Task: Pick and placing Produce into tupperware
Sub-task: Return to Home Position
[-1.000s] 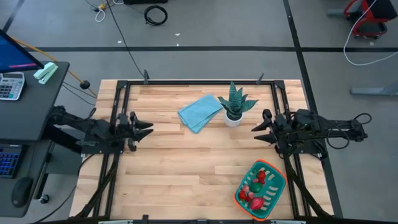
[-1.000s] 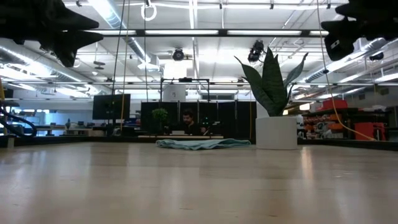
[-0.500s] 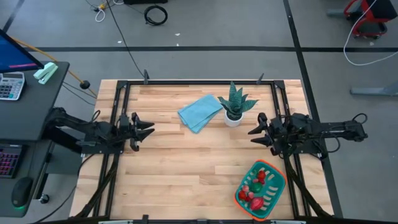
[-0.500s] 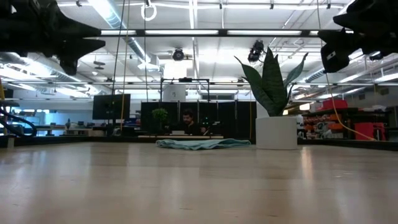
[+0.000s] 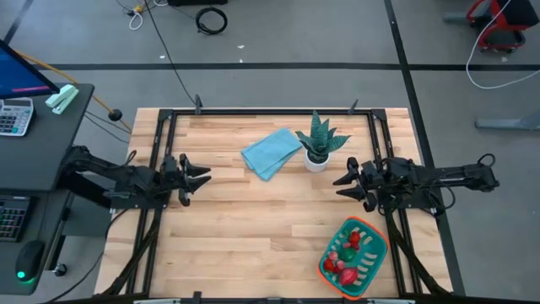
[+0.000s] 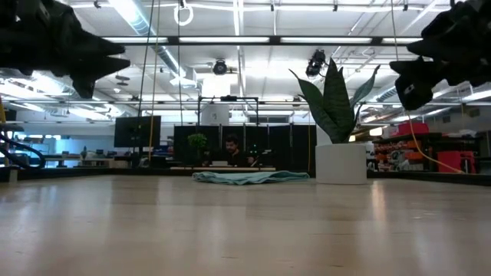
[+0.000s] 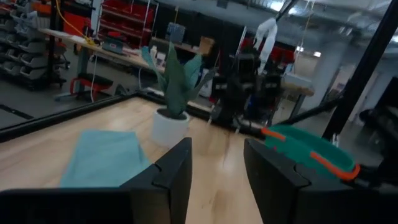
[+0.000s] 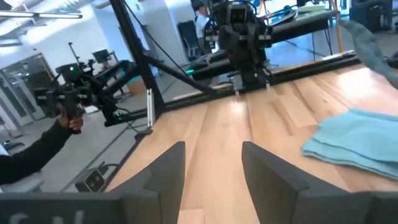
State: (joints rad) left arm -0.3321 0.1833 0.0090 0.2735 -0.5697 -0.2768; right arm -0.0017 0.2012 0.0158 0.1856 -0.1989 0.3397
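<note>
The teal tupperware (image 5: 353, 257) with its orange rim stands at the table's near right; it also shows in the left wrist view (image 7: 311, 149). Red and pink produce pieces (image 5: 344, 253) and one green piece lie inside it. My left gripper (image 5: 202, 176) is open and empty above the table's left side. My right gripper (image 5: 340, 186) is open and empty above the right side, on the far side of the tupperware.
A light blue folded cloth (image 5: 272, 153) lies at the far middle, with a spiky potted plant (image 5: 319, 142) in a white pot beside it on the right. A black metal frame (image 5: 270, 112) runs around the table. Bare wood lies between the arms.
My right gripper has moved toward the table's left edge and a little toward the near edge, staying open. My left gripper has hardly moved.
</note>
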